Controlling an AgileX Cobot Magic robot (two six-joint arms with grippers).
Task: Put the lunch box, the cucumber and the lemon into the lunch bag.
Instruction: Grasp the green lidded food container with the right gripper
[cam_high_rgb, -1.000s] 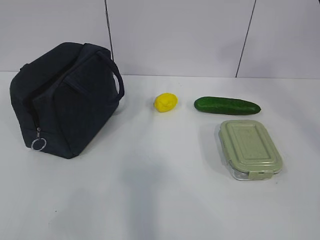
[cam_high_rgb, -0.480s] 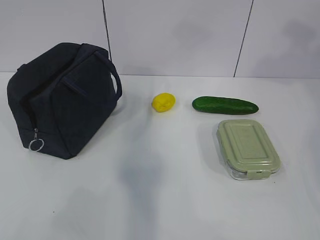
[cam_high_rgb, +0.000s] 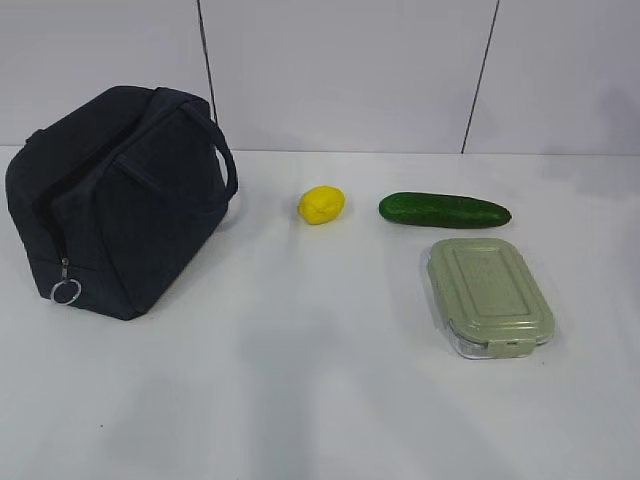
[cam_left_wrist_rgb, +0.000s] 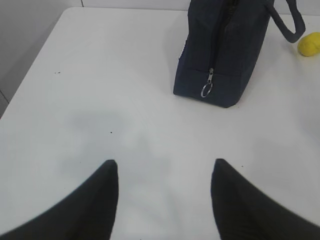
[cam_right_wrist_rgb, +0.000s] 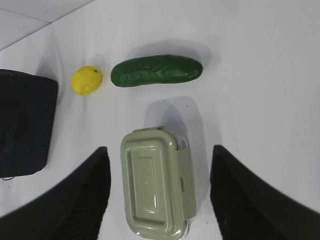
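The dark navy lunch bag (cam_high_rgb: 110, 200) stands at the left, its silver ring pull (cam_high_rgb: 66, 291) hanging at the low end of the zipper. The yellow lemon (cam_high_rgb: 321, 204) lies mid-table, the dark green cucumber (cam_high_rgb: 444, 210) to its right, and the lunch box (cam_high_rgb: 488, 296) with pale green lid in front of the cucumber. My left gripper (cam_left_wrist_rgb: 165, 162) is open and empty over bare table, short of the bag (cam_left_wrist_rgb: 225, 50) and ring pull (cam_left_wrist_rgb: 205, 91). My right gripper (cam_right_wrist_rgb: 159, 148) is open and still off to the right of the lunch box (cam_right_wrist_rgb: 156, 190). Neither gripper shows in the exterior view.
The white table (cam_high_rgb: 300, 400) ends at a grey panelled wall (cam_high_rgb: 350, 70) behind the objects. The right wrist view also shows the cucumber (cam_right_wrist_rgb: 156, 70), the lemon (cam_right_wrist_rgb: 86, 80) and a corner of the bag (cam_right_wrist_rgb: 25, 125). The table's left edge (cam_left_wrist_rgb: 30, 65) is well away from the bag.
In the exterior view the whole scene has shifted slightly to the left together. The objects keep their places relative to one another.
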